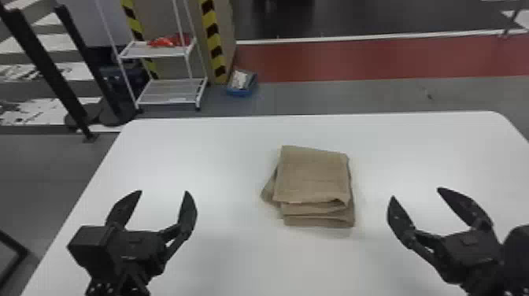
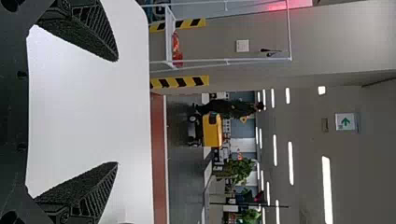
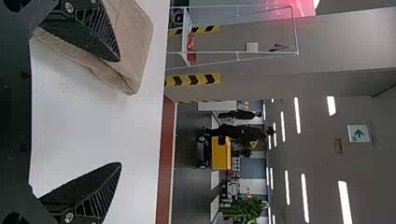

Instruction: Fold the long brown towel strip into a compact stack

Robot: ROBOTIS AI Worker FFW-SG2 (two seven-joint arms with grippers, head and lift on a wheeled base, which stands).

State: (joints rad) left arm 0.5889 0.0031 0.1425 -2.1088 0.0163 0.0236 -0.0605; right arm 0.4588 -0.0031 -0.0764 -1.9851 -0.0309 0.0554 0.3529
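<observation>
The towel (image 1: 313, 173) lies on the white table (image 1: 196, 157), about midway between left and right, folded into a stack of flat layers. Its top fold is roughly square and sits toward the far side of the stack; lower layers show past it on the near side, one below the other, and a corner pokes out from under it on the left. At the near right of the top fold the edge lifts a little into a small dark gap; there seem to be several layers under it, though the head view is too soft to count them. The left gripper (image 1: 163, 193) is left of the towel and well apart from it, fingers spread wide with nothing between them. The right gripper (image 1: 416, 193) is to the right, also clear of the towel, its fingers just as wide and empty. Past the far edge of the table, toward the left, stand a white rack (image 1: 171, 92) with something red (image 1: 169, 41) on its upper shelf and a striped post (image 1: 214, 43).
</observation>
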